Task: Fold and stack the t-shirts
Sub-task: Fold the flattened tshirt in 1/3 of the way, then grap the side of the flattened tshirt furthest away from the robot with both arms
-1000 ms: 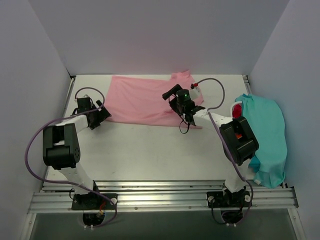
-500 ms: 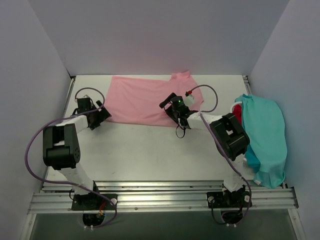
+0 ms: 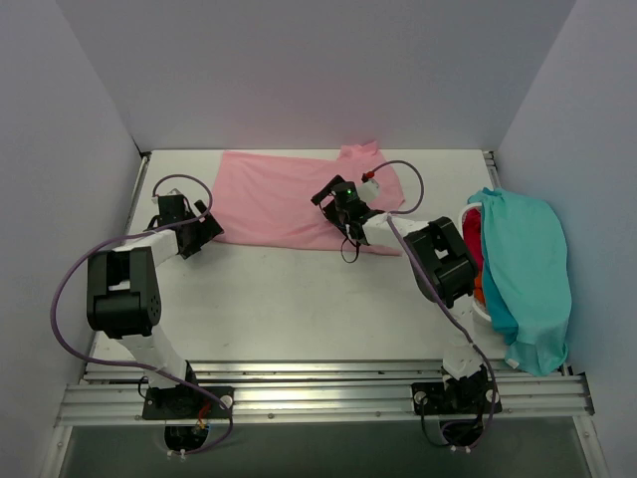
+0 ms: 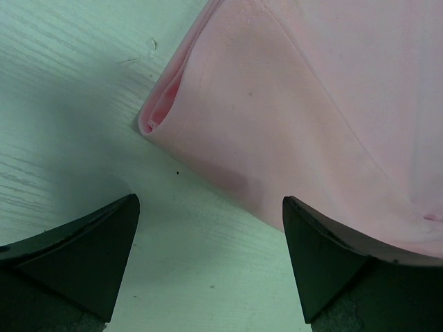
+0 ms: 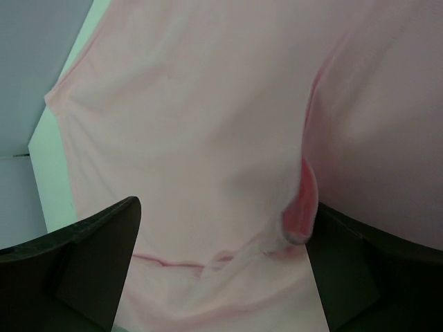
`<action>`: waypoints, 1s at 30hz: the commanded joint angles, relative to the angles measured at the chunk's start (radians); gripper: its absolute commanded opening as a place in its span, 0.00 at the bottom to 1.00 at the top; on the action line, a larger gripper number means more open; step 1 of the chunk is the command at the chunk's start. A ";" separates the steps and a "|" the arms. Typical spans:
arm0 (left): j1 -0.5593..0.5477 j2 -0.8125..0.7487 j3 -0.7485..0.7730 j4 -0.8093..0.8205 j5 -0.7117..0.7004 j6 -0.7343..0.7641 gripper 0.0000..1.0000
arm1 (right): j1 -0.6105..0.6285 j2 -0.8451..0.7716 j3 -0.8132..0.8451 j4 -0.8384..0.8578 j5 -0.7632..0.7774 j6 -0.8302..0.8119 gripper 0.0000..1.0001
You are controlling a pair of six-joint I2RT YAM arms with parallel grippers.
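Left gripper (image 3: 209, 227) sits near the table's (image 3: 299, 299) left edge with its jaws spread wide and nothing between them; in its wrist view the left gripper (image 4: 209, 207) is low over bare tabletop, and the near-left corner of the pink t-shirt (image 4: 311, 104) lies just ahead of the fingertips, a doubled edge showing where the cloth is folded over. From above, the pink t-shirt (image 3: 279, 194) is spread flat along the far edge of the table, its long axis running left to right, with a bunched bit at its far-right end. Over the right part of that shirt I have the right gripper (image 3: 328, 197), also wide and holding nothing; its own camera shows the right gripper (image 5: 223, 207) above the pink t-shirt (image 5: 194, 124) with a raised ridge of cloth just inside the right-hand finger. Whether the fingers touch the fabric I cannot tell. As I read it, each arm is nearest its own end of the shirt, so a fold would take the left corner and the right side together. Along the table's right edge a teal t-shirt (image 3: 528, 269) drapes over a heap, well apart from both grippers
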 commanded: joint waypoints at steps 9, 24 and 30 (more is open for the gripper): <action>-0.019 0.005 0.037 -0.016 -0.029 0.023 0.94 | -0.125 0.240 0.555 -0.030 -0.014 -0.126 0.93; -0.034 -0.007 0.046 -0.063 -0.073 0.017 0.94 | -0.107 -0.624 -0.350 -0.025 0.208 -0.191 0.95; -0.057 -0.033 0.031 -0.093 -0.102 0.005 0.94 | -0.053 -0.974 -0.599 -0.260 0.363 -0.114 0.95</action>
